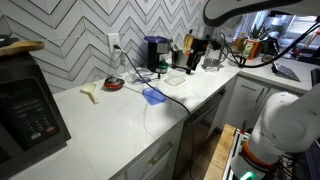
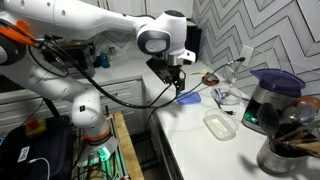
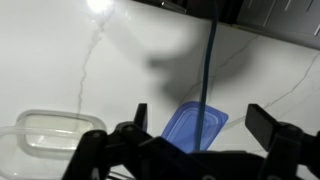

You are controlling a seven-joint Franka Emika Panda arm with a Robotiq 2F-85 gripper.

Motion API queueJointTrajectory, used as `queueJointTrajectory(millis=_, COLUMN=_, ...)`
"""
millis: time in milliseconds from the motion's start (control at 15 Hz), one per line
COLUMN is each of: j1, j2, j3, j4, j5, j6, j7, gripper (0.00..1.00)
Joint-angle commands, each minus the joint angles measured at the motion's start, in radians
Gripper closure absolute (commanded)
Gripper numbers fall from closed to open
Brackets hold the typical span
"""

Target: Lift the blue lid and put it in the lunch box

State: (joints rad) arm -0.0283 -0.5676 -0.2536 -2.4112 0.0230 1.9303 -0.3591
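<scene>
In an exterior view, a white counter [image 1: 120, 120] runs from lower left to upper right under a zigzag-tiled wall. The blue lid [image 1: 152, 96] lies flat near the counter's front edge, about mid-frame. The lunch box [image 1: 176, 77] sits just up and to the right of it, apart from it. A red dish [image 1: 113, 85] lies left of the lid, closer to the wall, and a dark coffee machine [image 1: 155, 52] stands against the tiles. A microwave [image 1: 28, 110] fills the left edge. The gripper [image 1: 196, 52] hangs in the air in the upper right, clear of the counter; its fingers are too small here to judge.

In an exterior view from the opposite end, the gripper [image 2: 173, 78] points down at frame centre, just above and left of the blue lid [image 2: 189, 98], not touching it. The lunch box [image 2: 219, 125] lies lower right of the lid, open side up. The red dish [image 2: 211, 78] is behind, and the coffee machine [image 2: 270, 100] is at right.

In the wrist view, the gripper [image 3: 196, 112] has its fingers [image 3: 138, 118] spread wide with nothing between them. The blue lid [image 3: 190, 130] lies on the white counter below, in the bottom centre of the frame. The lunch box [image 3: 50, 135] is at the lower left, empty. A thin blue cable [image 3: 208, 60] hangs down the middle.
</scene>
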Motion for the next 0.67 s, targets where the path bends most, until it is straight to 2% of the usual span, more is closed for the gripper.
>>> queueJointTrajectory(millis=0, j1=-0.027, j2=0.155, j3=0.034, j4=0.02, j5=-0.021, j6=0.139, j7=0.062, gripper=0.0)
queueJointTrajectory(millis=200, j1=-0.024, j2=0.311, j3=0.056, j4=0.074, j5=-0.012, j6=0.18, j7=0.099, gripper=0.0)
queueJointTrajectory(millis=333, j1=0.0, j2=0.433, j3=0.051, j4=0.149, j5=0.065, j6=0.152, j7=0.046, gripper=0.0)
queueJointTrajectory(millis=600, j1=-0.033, j2=0.624, j3=0.08, j4=0.334, j5=0.119, j6=0.148, j7=0.113, gripper=0.0)
